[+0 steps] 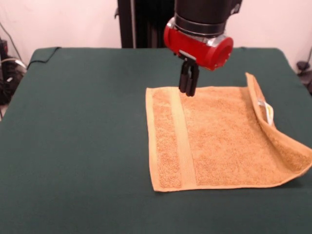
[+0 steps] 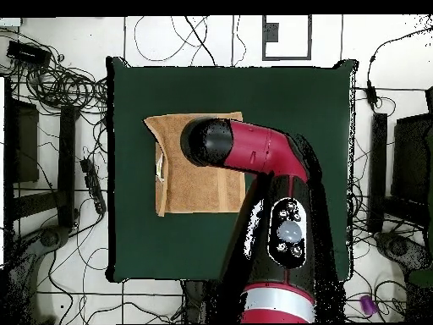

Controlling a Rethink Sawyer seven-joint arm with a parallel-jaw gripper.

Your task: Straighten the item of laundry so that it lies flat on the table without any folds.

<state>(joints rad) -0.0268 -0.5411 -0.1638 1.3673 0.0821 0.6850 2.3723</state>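
Note:
The orange-tan towel (image 1: 219, 141) lies on the dark green table (image 1: 73, 146), right of centre in the front view. Most of it is flat, with a woven band running near its left edge. Its right edge is folded over onto the towel, showing a small white label (image 1: 266, 110). My gripper (image 1: 188, 91) hangs from the red wrist, its fingers close together, with the tips high above the towel and nothing seen between them. In the overhead view the towel (image 2: 203, 182) lies left of centre on the table (image 2: 313, 110), its fold (image 2: 159, 165) at the left. The arm hides the gripper there.
The black pedestal (image 1: 141, 24) stands behind the table's far edge. Cables (image 2: 63, 85) and equipment lie on the floor around the table. A dark cloth corner (image 1: 44, 54) hangs at the table's far left.

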